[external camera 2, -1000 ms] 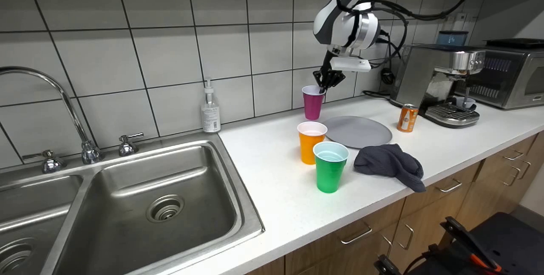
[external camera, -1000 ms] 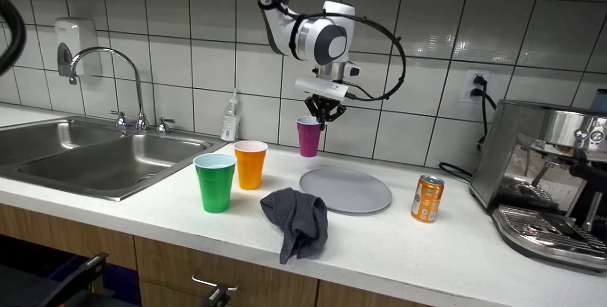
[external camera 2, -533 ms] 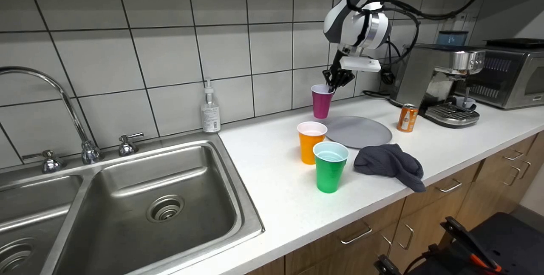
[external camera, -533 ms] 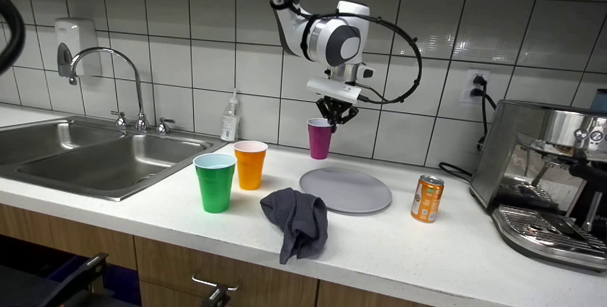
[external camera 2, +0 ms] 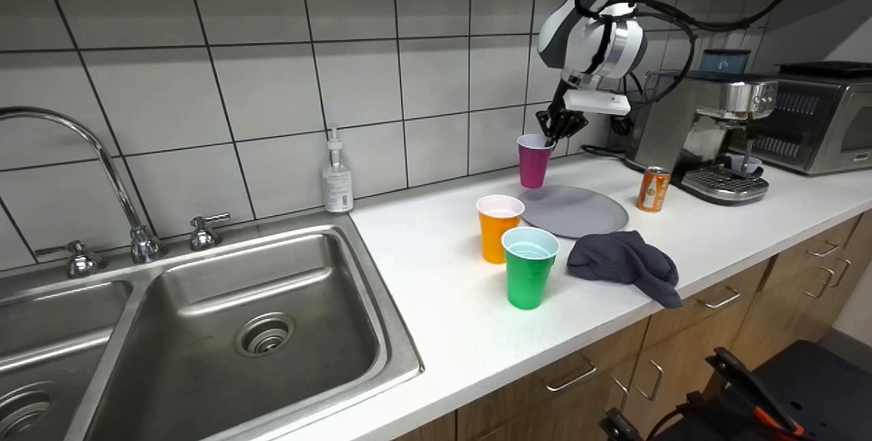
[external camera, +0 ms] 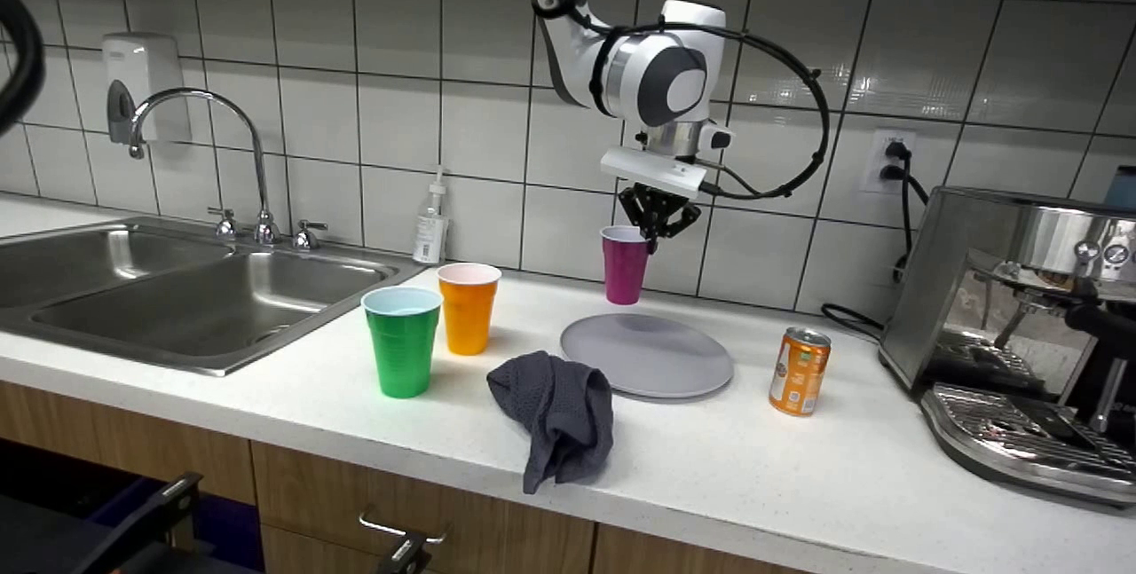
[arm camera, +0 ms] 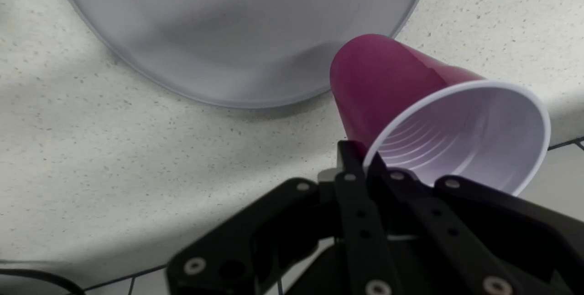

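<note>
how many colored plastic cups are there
3: the green cup and orange cup stand on the counter near the sink; the magenta cup hangs from the fingers, gripped by its rim.

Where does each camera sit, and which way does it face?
Exterior view: before the counter, facing the tiled wall; arm hangs at top, its hand gripping the purple cup.
Exterior view: by the sink, looking along the counter toward the coffee machine; arm and hand at upper right.
Wrist view: on the wrist, looking down past the fingers at the purple cup and gray plate.
Both exterior views share the green cup, orange cup and can.
</note>
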Available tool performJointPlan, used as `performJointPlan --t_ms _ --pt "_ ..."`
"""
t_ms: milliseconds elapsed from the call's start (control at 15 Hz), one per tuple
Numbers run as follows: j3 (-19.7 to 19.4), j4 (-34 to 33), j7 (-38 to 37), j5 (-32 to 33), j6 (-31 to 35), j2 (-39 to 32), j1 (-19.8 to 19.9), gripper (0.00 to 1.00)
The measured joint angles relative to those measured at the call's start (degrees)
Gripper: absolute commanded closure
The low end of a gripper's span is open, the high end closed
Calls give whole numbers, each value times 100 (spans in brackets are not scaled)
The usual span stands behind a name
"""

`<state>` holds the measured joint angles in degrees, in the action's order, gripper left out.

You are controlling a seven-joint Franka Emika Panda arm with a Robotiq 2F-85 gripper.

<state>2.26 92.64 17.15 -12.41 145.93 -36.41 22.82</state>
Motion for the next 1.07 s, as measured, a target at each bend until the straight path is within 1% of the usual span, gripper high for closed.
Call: performJointPlan --t_ms 467,1067 --pt "-47 -27 0 0 -124 -15 175 99" --pt "-242 -242 0 0 -252 -219 237 99"
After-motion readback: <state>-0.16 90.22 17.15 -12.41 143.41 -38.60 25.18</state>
